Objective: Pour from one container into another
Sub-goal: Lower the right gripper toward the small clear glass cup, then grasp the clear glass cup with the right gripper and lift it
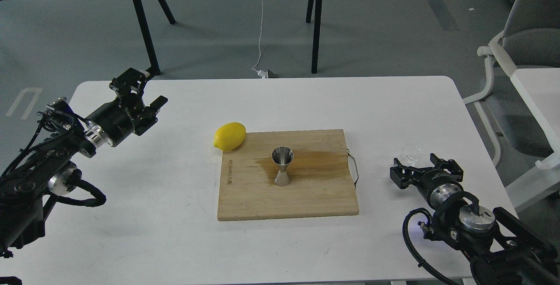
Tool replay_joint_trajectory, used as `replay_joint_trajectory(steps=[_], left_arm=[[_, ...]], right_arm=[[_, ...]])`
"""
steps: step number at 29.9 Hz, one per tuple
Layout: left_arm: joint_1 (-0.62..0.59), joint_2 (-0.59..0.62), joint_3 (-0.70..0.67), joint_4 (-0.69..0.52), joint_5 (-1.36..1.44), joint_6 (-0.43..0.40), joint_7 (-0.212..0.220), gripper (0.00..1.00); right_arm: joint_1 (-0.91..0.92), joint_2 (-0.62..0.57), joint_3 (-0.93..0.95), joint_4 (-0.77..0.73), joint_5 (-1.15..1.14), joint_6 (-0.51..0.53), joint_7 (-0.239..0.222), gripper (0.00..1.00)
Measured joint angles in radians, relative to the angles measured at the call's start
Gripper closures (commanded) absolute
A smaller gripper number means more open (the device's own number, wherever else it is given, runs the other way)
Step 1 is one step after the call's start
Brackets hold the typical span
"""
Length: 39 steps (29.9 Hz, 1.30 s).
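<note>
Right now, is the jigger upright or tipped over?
Upright: the jigger stands on its lower cone on the cutting board, open mouth up.

Shiny polished steel jigger [282, 166] on a matt, grained wooden board [306, 197]; clear glass tumbler [411, 152]; waxy yellow lemon [229, 136]; smooth matt white bench [175, 232]

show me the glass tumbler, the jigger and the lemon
glass tumbler [411, 152], head view, on its clear wall
jigger [282, 165], head view, near its narrow waist
lemon [229, 136], head view, middle of the peel
</note>
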<state>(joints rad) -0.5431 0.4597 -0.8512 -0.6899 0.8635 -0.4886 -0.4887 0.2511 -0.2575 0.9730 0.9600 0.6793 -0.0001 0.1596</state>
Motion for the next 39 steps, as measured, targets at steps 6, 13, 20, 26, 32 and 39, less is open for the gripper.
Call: replay_joint_trajectory(steps=[6,13,20,26,32,39], left_arm=[[0.000,-0.007,0.000,0.009,-0.001,0.000,0.000,0.07],[0.000,-0.007,0.000,0.009,-0.002,0.000,0.000,0.06],[0.000,-0.010,0.001,0.018,-0.002,0.000,0.000,0.06],[0.000,-0.010,0.001,0.023,-0.002,0.000,0.000,0.06],[0.000,-0.010,0.001,0.023,-0.002,0.000,0.000,0.06],[0.000,-0.010,0.001,0.024,-0.002,0.000,0.000,0.06]], right_arm=[[0.010,0.015,-0.001,-0.008,-0.013,-0.018,0.000,0.02],[0.014,0.016,-0.001,-0.021,-0.025,-0.033,0.000,0.05],[0.012,0.014,-0.001,-0.021,-0.027,-0.035,-0.002,0.12],[0.014,0.015,-0.001,-0.021,-0.040,-0.035,-0.002,0.46],[0.014,0.015,-0.002,-0.016,-0.069,-0.037,-0.002,0.48],[0.013,0.015,-0.002,-0.014,-0.072,-0.036,-0.003,0.53]])
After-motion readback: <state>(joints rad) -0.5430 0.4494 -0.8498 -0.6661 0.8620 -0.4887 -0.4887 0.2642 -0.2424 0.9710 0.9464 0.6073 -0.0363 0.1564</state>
